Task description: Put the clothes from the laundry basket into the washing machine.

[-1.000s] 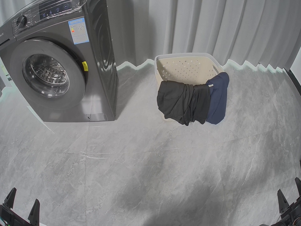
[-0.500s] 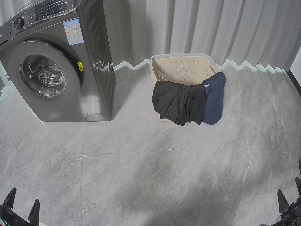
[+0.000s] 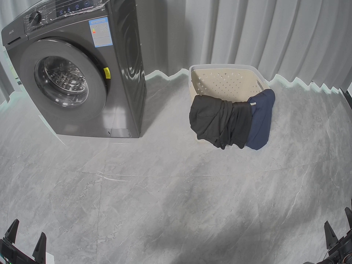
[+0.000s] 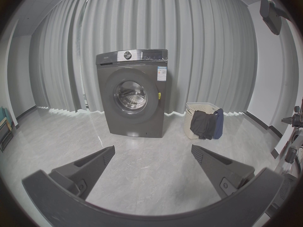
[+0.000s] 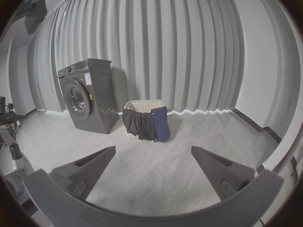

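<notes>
one washer (image 3: 73,81), one basket (image 3: 228,85), two or three garments (image 3: 220,121).

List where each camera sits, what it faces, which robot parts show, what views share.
Head view: on the head, facing down at floor, washing machine and laundry basket; left gripper, right gripper at lower corners.
Left wrist view: at the wrist, facing the machine's door; left gripper open.
Right wrist view: at the wrist, facing the basket; right gripper open.
All share machine, basket, draped clothes.

Washing machine (image 3: 79,66) and laundry basket (image 3: 227,82) suggest laundry room.
</notes>
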You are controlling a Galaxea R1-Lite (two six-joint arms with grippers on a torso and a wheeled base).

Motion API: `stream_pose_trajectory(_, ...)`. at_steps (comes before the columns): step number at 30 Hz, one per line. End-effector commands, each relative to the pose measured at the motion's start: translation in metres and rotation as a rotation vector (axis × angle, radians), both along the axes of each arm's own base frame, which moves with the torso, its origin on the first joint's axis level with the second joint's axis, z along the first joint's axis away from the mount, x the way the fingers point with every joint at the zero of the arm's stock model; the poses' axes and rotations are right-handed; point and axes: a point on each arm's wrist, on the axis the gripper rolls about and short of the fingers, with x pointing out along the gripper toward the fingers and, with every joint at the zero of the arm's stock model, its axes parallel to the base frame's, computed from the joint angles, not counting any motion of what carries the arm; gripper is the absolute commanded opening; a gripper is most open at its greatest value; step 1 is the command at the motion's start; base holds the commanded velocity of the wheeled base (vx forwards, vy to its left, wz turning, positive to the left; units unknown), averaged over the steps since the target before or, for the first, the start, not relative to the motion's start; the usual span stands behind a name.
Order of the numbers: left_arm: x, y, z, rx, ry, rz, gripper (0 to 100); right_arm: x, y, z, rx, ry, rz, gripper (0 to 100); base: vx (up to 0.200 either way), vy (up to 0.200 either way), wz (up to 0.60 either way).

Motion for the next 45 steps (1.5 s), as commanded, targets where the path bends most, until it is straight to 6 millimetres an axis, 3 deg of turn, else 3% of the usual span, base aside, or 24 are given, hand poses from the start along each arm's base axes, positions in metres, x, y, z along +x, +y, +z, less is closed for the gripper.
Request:
stream_pose_trajectory(1,0.0001,0.0,-0.0048,-0.001,0.001,0.0,100,0.0004,0.0,-0.0047,0.0,0.006,0.0,100,0.0,-0.2,0.0)
stream_pose_trajectory(14,0.0001,0.0,-0.0048,0.002,0.001,0.001,100,0.0003,0.0,-0.0047,0.0,0.004,0.0,100,0.0,-0.2,0.0)
stream_pose_trajectory(20,0.0001,0.0,-0.0049,0.002,0.003,0.0,100,0.0003,0.0,-0.0047,0.0,0.004,0.0,100,0.0,0.0,0.0)
stream_pose_trajectory(45,0.0001,0.0,-0.0049,-0.001,0.003,0.001,100,0.0003,0.0,-0.0047,0.0,0.004,0.002,100,0.2,0.0,0.0)
